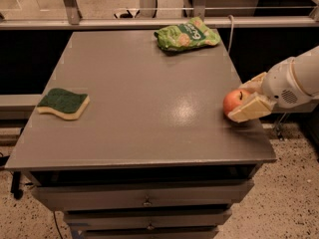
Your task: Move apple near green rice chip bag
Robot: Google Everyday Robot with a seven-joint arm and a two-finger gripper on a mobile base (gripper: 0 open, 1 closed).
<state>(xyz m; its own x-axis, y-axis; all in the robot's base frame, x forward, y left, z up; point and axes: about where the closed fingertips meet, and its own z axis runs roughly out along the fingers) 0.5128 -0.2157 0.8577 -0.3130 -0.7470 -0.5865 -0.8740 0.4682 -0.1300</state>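
Observation:
The red-orange apple sits on the grey table near its right edge. My gripper reaches in from the right and is closing on the apple. One cream finger lies in front of the apple, the other behind it. The apple rests on the table. The light green rice chip bag lies flat at the far edge of the table, well beyond the apple.
A dark green sponge with a yellow base lies near the table's left edge. A rail and a white cable run behind the table. Drawers sit below the front edge.

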